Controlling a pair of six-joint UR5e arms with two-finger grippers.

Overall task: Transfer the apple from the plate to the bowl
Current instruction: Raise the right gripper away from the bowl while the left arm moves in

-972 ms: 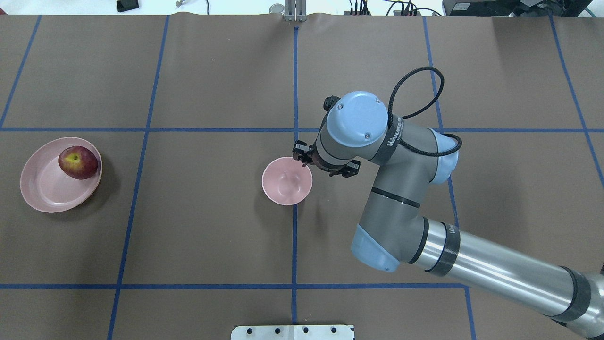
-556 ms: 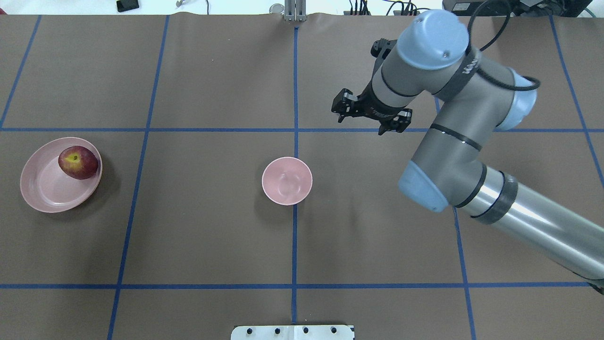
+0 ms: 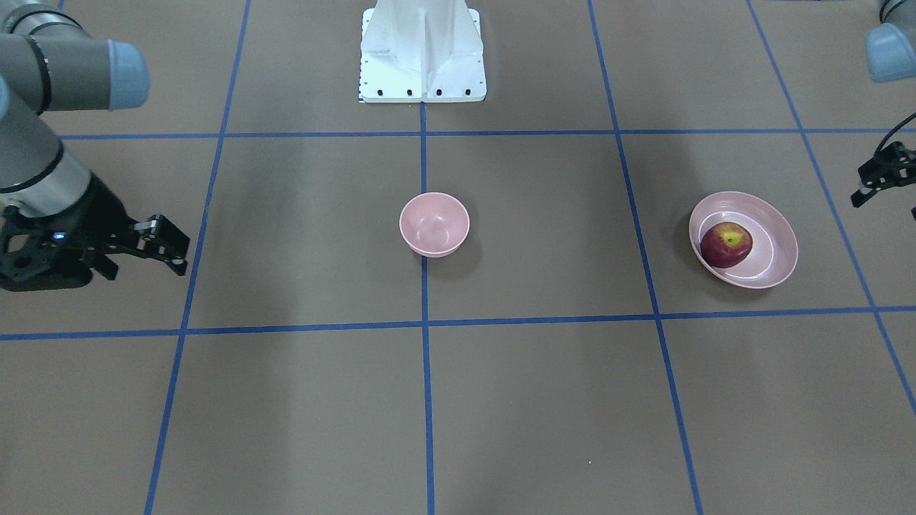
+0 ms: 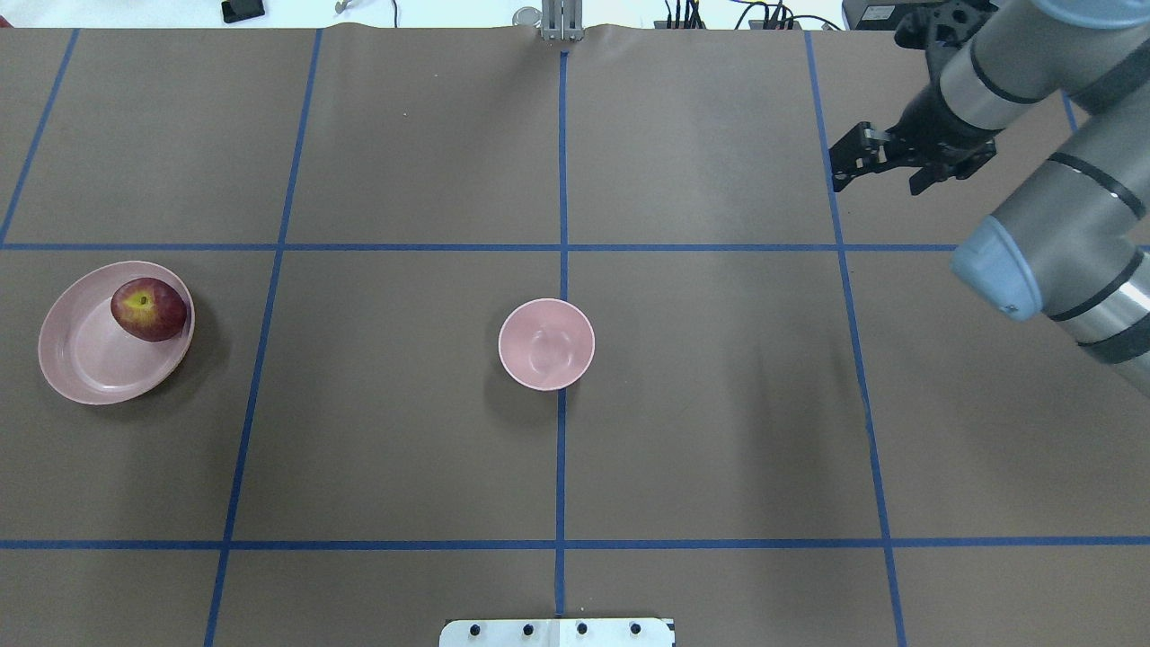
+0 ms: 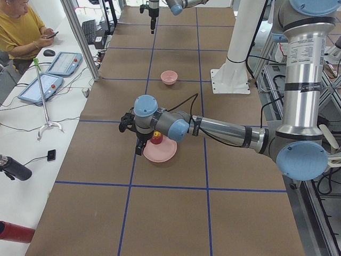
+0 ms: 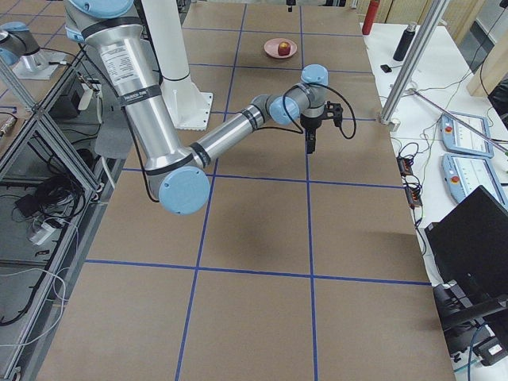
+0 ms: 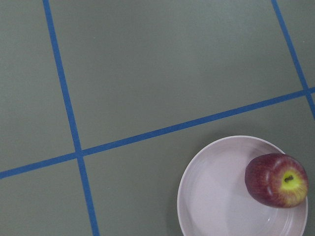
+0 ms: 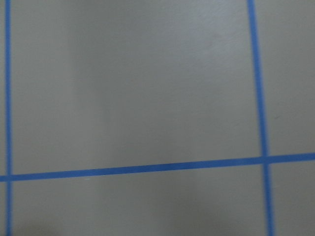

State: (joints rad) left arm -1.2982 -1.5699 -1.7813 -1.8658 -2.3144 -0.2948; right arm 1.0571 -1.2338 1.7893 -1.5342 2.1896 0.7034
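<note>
The dark-red apple (image 4: 148, 308) with a yellow stem patch lies on the far side of the shallow pink plate (image 4: 85, 377) at the table's left. It also shows in the left wrist view (image 7: 276, 180). The small deep pink bowl (image 4: 546, 344) stands empty at the table's centre. My right gripper (image 4: 888, 171) is open and empty, raised at the far right, well away from the bowl. My left gripper (image 3: 886, 206) hovers just outside the plate (image 3: 776, 268), cut off by the view's edge; its fingers look spread and empty.
The white robot base plate (image 3: 422, 57) sits at the near edge, in front of the bowl. Blue tape lines grid the brown table cover. An operator (image 5: 21, 26) sits beside control pendants (image 5: 40, 88) past the table's far edge.
My right gripper has left the bowl's rim and swung up and away to the far right. The bowl, plate and apple have not moved.
</note>
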